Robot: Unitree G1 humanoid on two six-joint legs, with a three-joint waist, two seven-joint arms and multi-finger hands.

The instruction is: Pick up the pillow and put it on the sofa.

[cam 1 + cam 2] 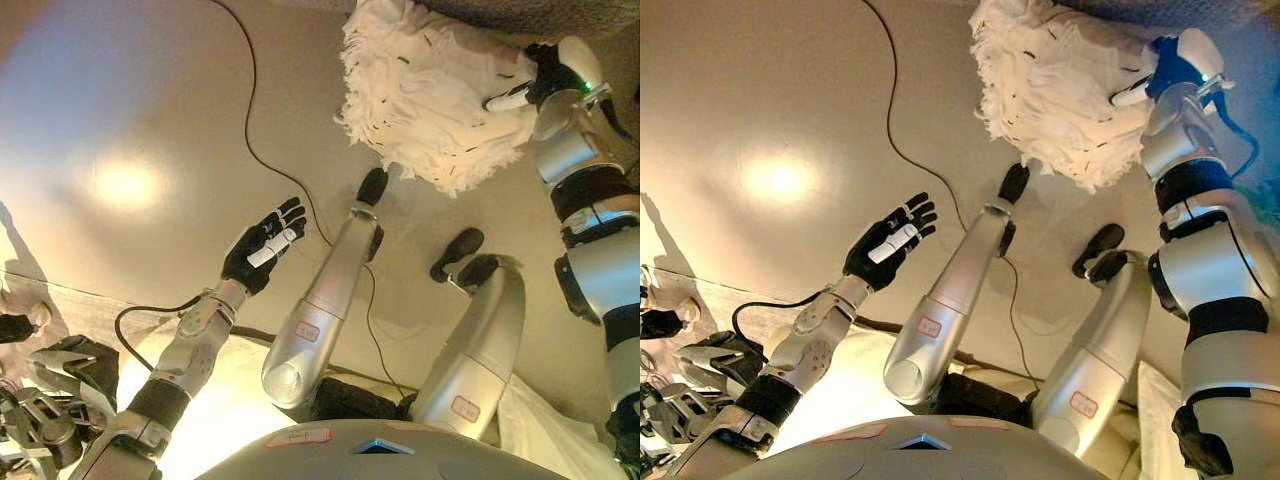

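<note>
A: What is taking up the most room?
B: The floor (130, 120) is filling nearly everything, and a strip of grey sofa (540, 14) is running along the top right corner.
A: And the pillow?
B: The shaggy white pillow (430, 95) is hanging just below the sofa's edge, with the right hand (535, 85) open at its right side.
A: The left hand?
B: The left hand (262, 246) is hovering over the floor, fingers spread, holding nothing.

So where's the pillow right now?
The fluffy white pillow is at the upper right of both eye views, off the floor, with the right hand open at its right edge, just below the grey sofa edge.
</note>
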